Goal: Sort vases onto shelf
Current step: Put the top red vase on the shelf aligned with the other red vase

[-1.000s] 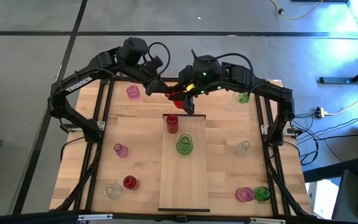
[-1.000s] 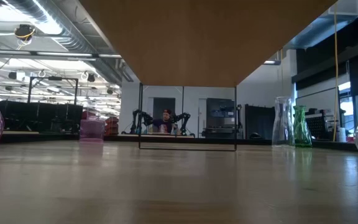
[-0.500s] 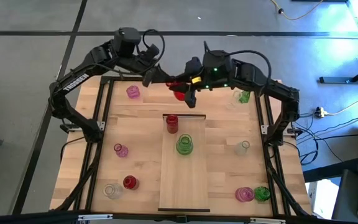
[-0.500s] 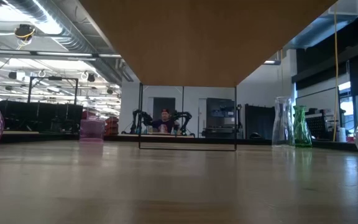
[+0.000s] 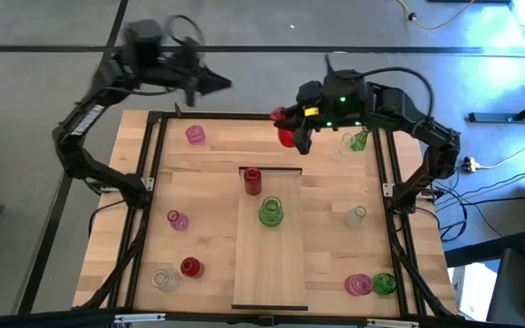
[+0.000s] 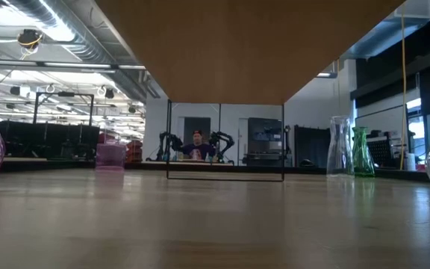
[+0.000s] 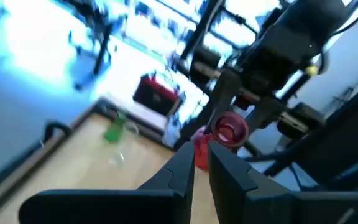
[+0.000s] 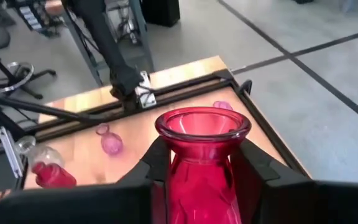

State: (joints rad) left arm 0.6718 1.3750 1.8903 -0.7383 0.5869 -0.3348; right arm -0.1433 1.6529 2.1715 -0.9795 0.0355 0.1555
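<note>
My right gripper [image 5: 292,130] is shut on a red vase [image 5: 286,137], held in the air over the table's far part, just beyond the shelf's far end. The shelf [image 5: 270,264] is a pale board lying down the table's middle. A red vase [image 5: 252,179] and a green vase [image 5: 270,212] stand on it. My left gripper [image 5: 219,84] hangs high beyond the table's far left, shut with nothing in it. The left wrist view looks past its fingers [image 7: 182,168] at the held red vase [image 7: 229,129]. My right gripper pinches the red vase's neck [image 8: 201,163], just under the flared rim [image 8: 202,122], between its two fingers [image 8: 156,163]. The fingers come from the table's right side, slanting a little downward. The vase is lifted clear of the table, mouth up.
Loose vases stand on the tabletop. On the left are a pink one [image 5: 195,135], a pink one [image 5: 178,220], a red one [image 5: 190,267] and a clear one [image 5: 164,279]. On the right are a green one [image 5: 358,141], a clear one [image 5: 357,215], a pink one [image 5: 358,284] and a green one [image 5: 384,283].
My left gripper has drawn away from the red vase, rising toward the table's far left corner. My right gripper has carried the red vase up and toward the table's right edge. The vases on the shelf and tabletop have stayed put.
</note>
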